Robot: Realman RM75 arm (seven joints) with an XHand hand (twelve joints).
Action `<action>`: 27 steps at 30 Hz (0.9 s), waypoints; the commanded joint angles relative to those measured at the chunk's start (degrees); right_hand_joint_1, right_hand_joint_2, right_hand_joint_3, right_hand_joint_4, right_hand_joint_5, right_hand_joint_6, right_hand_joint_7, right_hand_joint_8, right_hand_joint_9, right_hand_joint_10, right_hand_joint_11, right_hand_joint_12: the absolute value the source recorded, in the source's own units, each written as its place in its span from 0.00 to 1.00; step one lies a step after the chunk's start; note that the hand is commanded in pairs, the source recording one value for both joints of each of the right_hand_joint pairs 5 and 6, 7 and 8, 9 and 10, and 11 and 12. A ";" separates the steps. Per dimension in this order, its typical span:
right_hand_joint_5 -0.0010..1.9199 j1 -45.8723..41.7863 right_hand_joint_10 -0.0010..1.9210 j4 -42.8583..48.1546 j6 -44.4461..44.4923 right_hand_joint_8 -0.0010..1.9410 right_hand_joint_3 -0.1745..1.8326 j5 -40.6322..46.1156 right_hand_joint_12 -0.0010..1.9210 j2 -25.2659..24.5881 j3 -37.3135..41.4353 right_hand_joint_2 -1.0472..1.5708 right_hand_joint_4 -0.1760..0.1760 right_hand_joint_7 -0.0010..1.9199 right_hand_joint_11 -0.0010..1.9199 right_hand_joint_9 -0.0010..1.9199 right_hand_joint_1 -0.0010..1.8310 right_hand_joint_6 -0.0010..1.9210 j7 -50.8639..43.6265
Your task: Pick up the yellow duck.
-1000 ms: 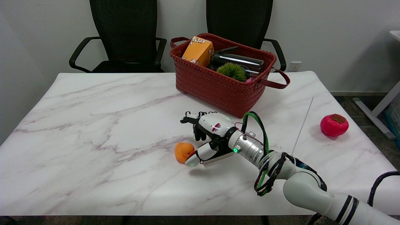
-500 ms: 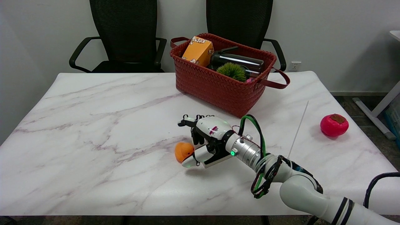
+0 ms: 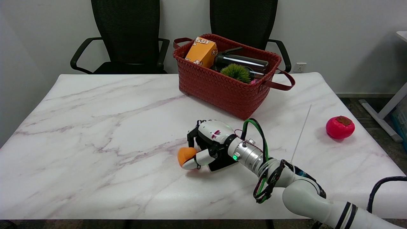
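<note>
My right hand (image 3: 208, 146) is curling around the yellow duck (image 3: 185, 155), thumb below, fingers above, touching it. Duck sits on the table (image 3: 95, 127) near its middle, toward the front edge. Next: firm the grip, then lift straight up.

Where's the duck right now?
In the head view the duck sits on the marble table near the middle, in front of the red basket, with the right hand closing around it from the picture's right.
</note>
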 commanded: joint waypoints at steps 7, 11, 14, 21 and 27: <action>0.49 0.13 0.77 -0.38 2.55 0.73 0.00 0.16 0.90 -0.33 -1.28 0.70 0.50 0.74 0.90 0.77 0.51 0.49 -0.22; 0.48 0.15 0.77 -0.55 3.61 0.72 0.00 0.10 0.91 -0.35 -1.29 0.70 0.50 0.73 0.91 0.77 0.50 0.48 0.04; 0.48 0.15 0.77 -0.73 4.18 0.72 0.00 0.25 0.92 -0.50 -1.19 0.70 0.50 0.73 0.92 0.77 0.50 0.48 0.05; 0.50 0.12 0.75 -0.41 7.09 0.70 0.00 4.27 0.93 -0.89 -2.12 0.72 0.50 0.71 0.94 0.75 0.49 0.50 -0.29; 0.57 0.12 0.78 -0.25 7.17 0.73 0.00 4.32 0.96 -0.97 -1.96 0.72 0.50 0.74 0.96 0.78 0.48 0.57 0.03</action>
